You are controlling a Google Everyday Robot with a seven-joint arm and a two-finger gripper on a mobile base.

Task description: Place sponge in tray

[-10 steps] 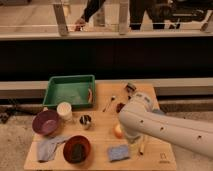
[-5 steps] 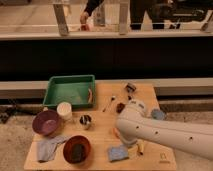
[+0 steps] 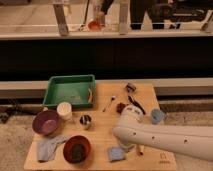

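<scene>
Sponge (image 3: 116, 153): blue, flat on the wooden table (image 3: 101, 136), near its front edge.
Gripper (image 3: 129, 146): at the sponge's 2 o'clock, just beside it, under the white arm (image 3: 167, 139).
Tray (image 3: 67, 90): green, at the sponge's 11 o'clock, well apart.
Red bowl (image 3: 76, 148): at the sponge's 9 o'clock.
Purple bowl (image 3: 46, 122): at the tray's 7 o'clock.

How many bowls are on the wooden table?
2. A purple bowl at the left edge and a red bowl at the front, beside the cloth. The arm may hide more. The gripper is low by the blue sponge.
</scene>
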